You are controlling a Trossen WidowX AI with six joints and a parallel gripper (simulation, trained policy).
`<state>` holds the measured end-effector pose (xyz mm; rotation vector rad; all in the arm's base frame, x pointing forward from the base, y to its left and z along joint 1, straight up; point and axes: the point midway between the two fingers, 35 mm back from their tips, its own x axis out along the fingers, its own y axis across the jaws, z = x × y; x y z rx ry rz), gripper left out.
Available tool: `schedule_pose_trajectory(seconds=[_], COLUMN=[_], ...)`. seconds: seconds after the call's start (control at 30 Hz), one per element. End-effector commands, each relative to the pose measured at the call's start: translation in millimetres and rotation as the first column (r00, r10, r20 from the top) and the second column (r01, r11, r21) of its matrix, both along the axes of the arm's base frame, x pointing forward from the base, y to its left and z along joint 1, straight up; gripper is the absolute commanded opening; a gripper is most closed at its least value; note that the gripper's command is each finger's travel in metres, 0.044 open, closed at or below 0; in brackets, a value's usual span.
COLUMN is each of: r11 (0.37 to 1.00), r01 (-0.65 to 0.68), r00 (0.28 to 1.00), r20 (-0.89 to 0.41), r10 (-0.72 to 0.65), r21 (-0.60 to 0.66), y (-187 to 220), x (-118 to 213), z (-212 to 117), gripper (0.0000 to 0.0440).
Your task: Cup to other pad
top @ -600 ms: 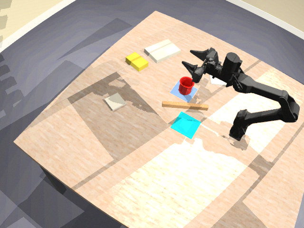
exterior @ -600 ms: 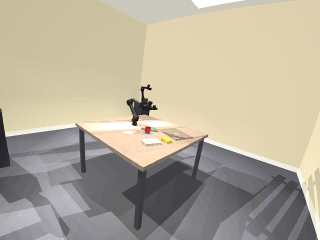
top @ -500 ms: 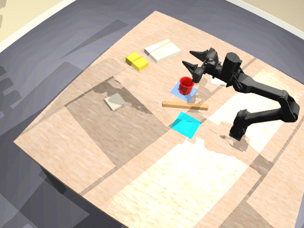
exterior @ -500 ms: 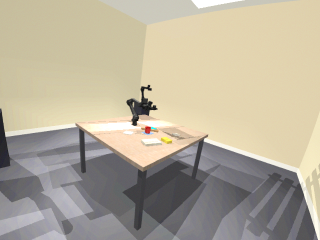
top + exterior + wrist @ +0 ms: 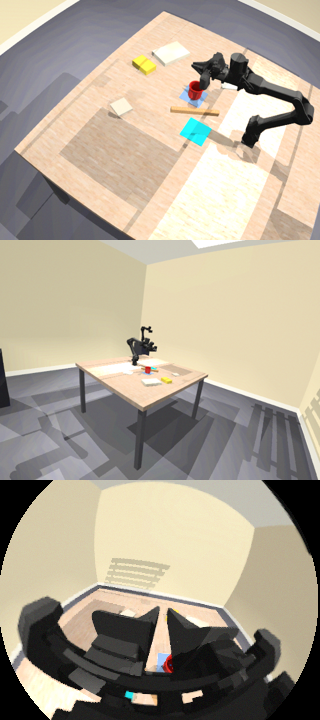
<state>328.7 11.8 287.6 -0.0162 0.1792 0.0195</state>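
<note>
Supporting the parts is a wooden desk (image 5: 149, 98) (image 5: 124, 388) (image 5: 90, 614) with dark legs. The black arm (image 5: 279, 90) (image 5: 132, 348) rises from the desk, its forearm extended over the work area. At its end, the gripper (image 5: 192, 65) (image 5: 156, 348) (image 5: 163, 609) is suspended above the desk surface. The jaws are nearly fully closed, a narrow gap between their tips, and grasp nothing. The white block (image 5: 171, 52) (image 5: 151, 382) (image 5: 196, 621) lies flat near the yellow block. The cyan pad (image 5: 195, 131) (image 5: 153, 368) (image 5: 129, 695) and blue pad (image 5: 185, 96) (image 5: 143, 373) (image 5: 161, 662) lie apart, with the wooden bar (image 5: 194, 111) (image 5: 154, 370) (image 5: 154, 699) between them. The yellow block (image 5: 144, 65) (image 5: 166, 380) lies flat. The cream tile (image 5: 121, 106) (image 5: 175, 374) (image 5: 128, 613) lies well apart from both pads. A flat white piece (image 5: 229, 86) (image 5: 128, 372) is partly covered by the arm in the top view. The red cup (image 5: 195, 91) (image 5: 147, 369) (image 5: 168, 665) stands upright on the blue pad, clear of the jaws. The marbles cannot be distinguished inside the cup.
</note>
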Motion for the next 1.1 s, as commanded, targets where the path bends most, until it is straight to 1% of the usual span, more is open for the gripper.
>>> schedule_pose_trajectory(seconds=[0.0,0.13,0.53,1.07], r11=[1.000,1.000,0.999,0.999], r01=[-0.007,-0.015,-0.022,-0.003], r00=[0.999,0.995,0.963,0.871], r20=[-0.040,-0.096,-0.268,-0.491], r10=[0.007,0.017,0.033,0.028], r21=[0.011,0.021,0.046,0.051], y=[4,9,21,30], x=[3,7,15,21], z=[-2,-7,-20,-39], gripper=[0.0060,0.0075,0.0080,0.0097])
